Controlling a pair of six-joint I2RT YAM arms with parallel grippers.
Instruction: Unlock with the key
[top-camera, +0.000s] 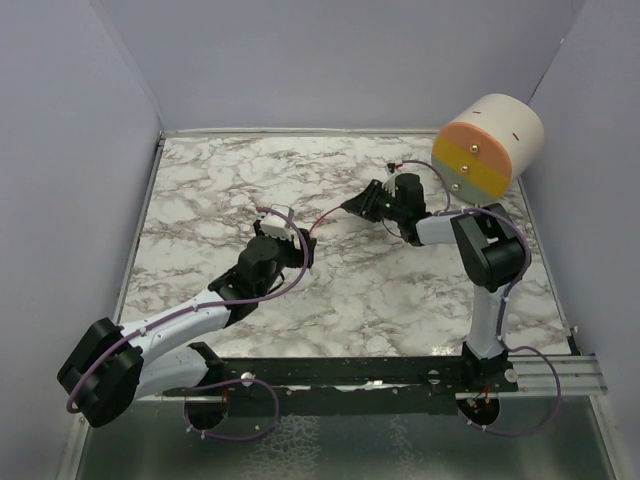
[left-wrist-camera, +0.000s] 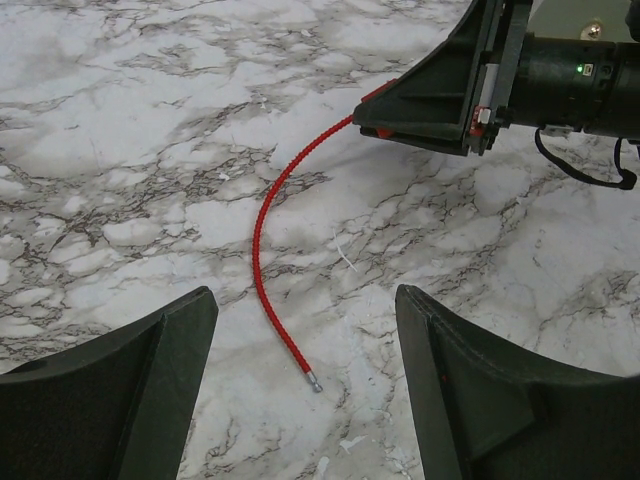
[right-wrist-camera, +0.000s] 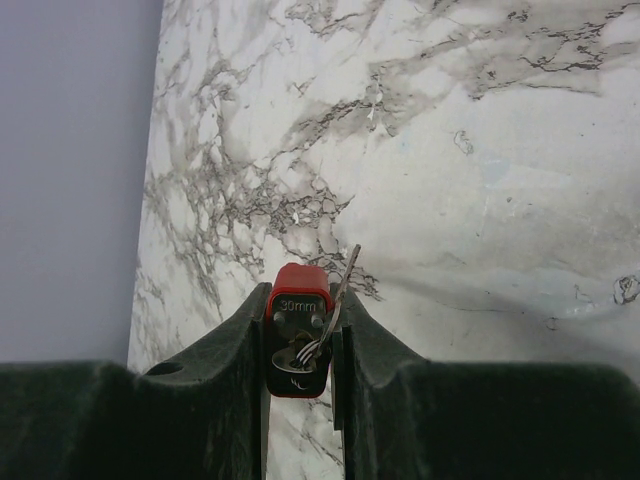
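- The right hand grips the small red padlock, with the silver key alongside.
- The left hand, released, hovers above the red braided cable that trails from the padlock toward it.

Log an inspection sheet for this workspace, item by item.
Surface: marble table, flat.
Job's things: red lock with key beside it, held in the right gripper; its red cord lies on the table, metal tip free.
Clutter: nothing seen.
Grippers: right gripper shut on the red lock; left gripper open, jaws well above the metal tip.
Cables: purple arm wiring.
Surroundings: plain walls; cream, orange and yellow cylinder far right.
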